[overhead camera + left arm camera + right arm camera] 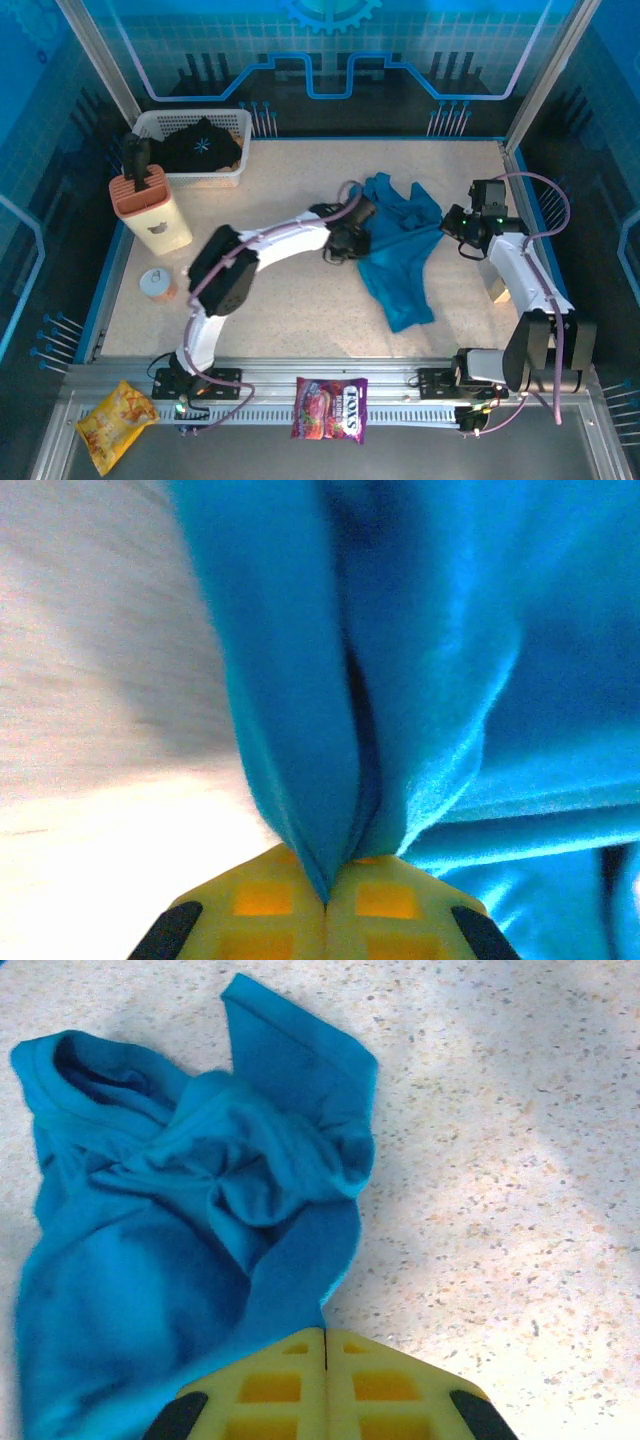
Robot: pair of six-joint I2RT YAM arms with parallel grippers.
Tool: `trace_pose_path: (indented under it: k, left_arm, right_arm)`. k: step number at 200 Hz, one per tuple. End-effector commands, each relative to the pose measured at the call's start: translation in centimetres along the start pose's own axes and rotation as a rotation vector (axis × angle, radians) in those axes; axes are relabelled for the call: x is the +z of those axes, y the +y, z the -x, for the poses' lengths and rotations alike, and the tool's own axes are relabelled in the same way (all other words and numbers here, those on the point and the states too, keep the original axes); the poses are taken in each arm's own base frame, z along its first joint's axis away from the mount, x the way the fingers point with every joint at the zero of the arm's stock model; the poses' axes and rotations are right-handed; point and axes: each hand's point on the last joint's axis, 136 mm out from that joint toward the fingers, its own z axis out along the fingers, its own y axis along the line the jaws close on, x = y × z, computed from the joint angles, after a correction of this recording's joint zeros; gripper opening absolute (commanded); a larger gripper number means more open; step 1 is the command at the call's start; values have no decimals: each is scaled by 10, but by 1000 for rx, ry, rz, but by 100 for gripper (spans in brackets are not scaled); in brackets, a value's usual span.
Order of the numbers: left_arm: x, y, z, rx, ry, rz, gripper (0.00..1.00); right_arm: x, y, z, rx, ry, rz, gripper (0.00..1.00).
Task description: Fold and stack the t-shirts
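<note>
The teal-blue t-shirt [400, 255] lies crumpled on the table right of centre, stretched between both arms. My left gripper [360, 233] is at its left side; in the left wrist view the gripper [325, 875] is shut on a hanging fold of the teal cloth [420, 660]. My right gripper [452, 226] is at the shirt's right side. In the right wrist view that gripper [325, 1338] is shut, with the edge of the teal shirt [180, 1230] pinched at its tips. The black t-shirt [200, 146] with a pale starburst lies bunched in the basket.
A white plastic basket [236, 122] stands at the back left. In front of it are an orange-topped cream container [152, 208] and a small round tin [157, 283]. A yellow snack bag [113, 422] and a purple candy bag [330, 408] lie on the near rail.
</note>
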Motion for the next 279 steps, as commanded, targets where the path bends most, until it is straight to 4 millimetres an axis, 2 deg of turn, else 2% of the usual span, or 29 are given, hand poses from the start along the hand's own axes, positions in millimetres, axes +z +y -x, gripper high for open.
trace_pose_path:
  k: [1,35,38,50,71,79,106,120,123,130,148,167,192,215,228,243,248,257,264,271,279]
  left_arm:
    - [-47,78,23,44,-68,236,0]
    - [-60,129,51,71,-83,388,0]
    - [-60,133,53,73,-82,403,0]
    - [-61,141,60,85,-79,439,1]
    - [-60,146,66,114,-74,472,25]
    - [-61,147,68,122,-81,484,38]
    - [-81,155,73,120,-140,543,71]
    - [-97,150,70,112,-164,516,82]
    - [-101,149,68,110,-166,508,86]
    - [-109,144,61,112,-164,489,92]
    - [-124,128,35,133,-131,443,98]
    - [-117,104,-7,159,-36,341,99]
    - [-80,73,-62,156,100,193,99]
    - [-40,57,-93,140,178,153,98]
    - [-22,57,-99,135,191,186,97]
    - [-3,63,-99,124,189,230,95]
    - [2,66,-98,122,182,247,94]
    - [9,73,-94,118,162,288,86]
    - [13,79,-91,116,145,320,75]
    - [13,87,-87,115,127,358,57]
    - [10,95,-83,111,104,397,37]
  right_arm:
    - [13,-27,4,45,-17,-90,0]
    - [33,-30,-16,87,45,-77,0]
    - [37,-34,-26,91,66,-83,0]
    - [46,-34,-44,93,102,-71,0]
    - [58,-28,-70,73,158,-64,0]
    - [62,-23,-77,56,176,-60,0]
    - [71,12,-85,-22,223,-3,0]
    - [76,29,-85,-58,243,21,13]
    - [74,39,-77,-67,228,40,15]
    - [74,50,-74,-87,229,57,23]
    - [74,80,-73,-155,233,93,42]
    - [75,110,-78,-225,240,127,57]
    - [85,134,-88,-298,270,117,65]
    - [99,141,-98,-327,310,85,65]
    - [103,140,-102,-339,318,60,63]
    - [108,137,-104,-348,320,35,54]
    - [109,135,-103,-350,317,24,46]
    - [110,131,-102,-351,309,1,26]
    - [109,128,-99,-355,296,-17,11]
    - [106,124,-96,-357,278,-35,1]
    - [100,120,-90,-359,252,-52,0]
